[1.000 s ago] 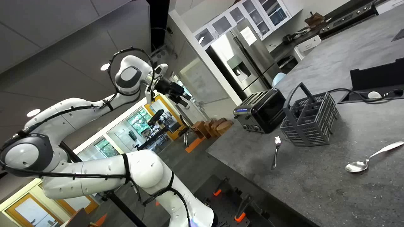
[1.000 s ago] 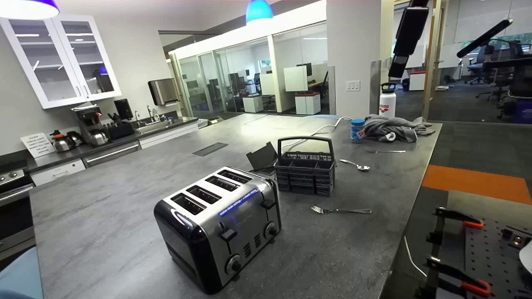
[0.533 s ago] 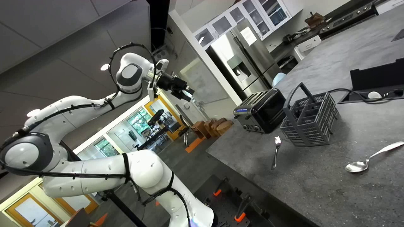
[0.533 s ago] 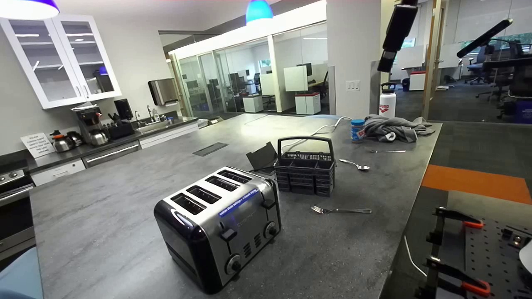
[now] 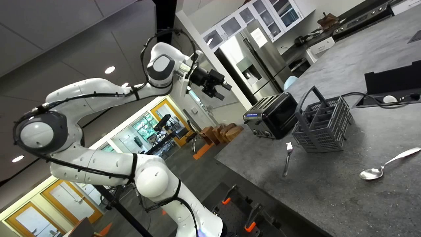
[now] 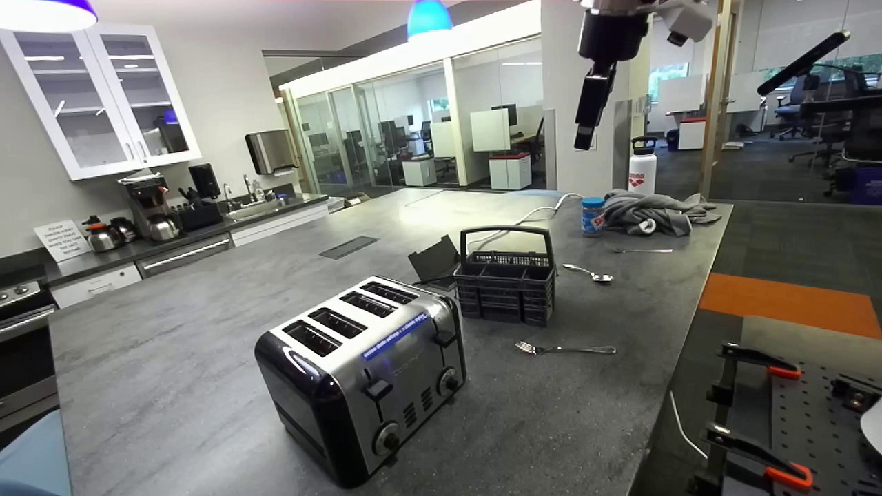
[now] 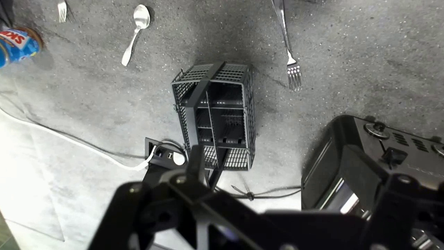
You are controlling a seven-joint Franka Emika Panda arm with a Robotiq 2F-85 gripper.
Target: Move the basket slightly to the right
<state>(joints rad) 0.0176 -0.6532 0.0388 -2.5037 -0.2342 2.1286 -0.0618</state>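
Observation:
The dark grey wire basket (image 5: 324, 128) with its raised arched handle stands upright on the grey counter, also seen in an exterior view (image 6: 506, 293). In the wrist view the basket (image 7: 225, 114) is seen from above, its compartments holding nothing I can make out. My gripper (image 5: 223, 91) is high above the counter, apart from the basket, with its two fingertips spread and nothing between them. In an exterior view the gripper (image 6: 585, 141) shows edge-on. In the wrist view one finger overlaps the basket's lower end only by line of sight.
A black and silver toaster (image 6: 365, 372) stands close beside the basket. A fork (image 6: 565, 349) and a spoon (image 6: 589, 273) lie near it. An open power outlet box (image 5: 391, 87) with a cord is behind. A blue jar (image 6: 592, 217) and a grey cloth (image 6: 654, 213) lie farther off.
My arm has swung toward the counter, bringing the gripper nearer the toaster and basket, and the wrist has turned so both fingers show. The basket has not moved.

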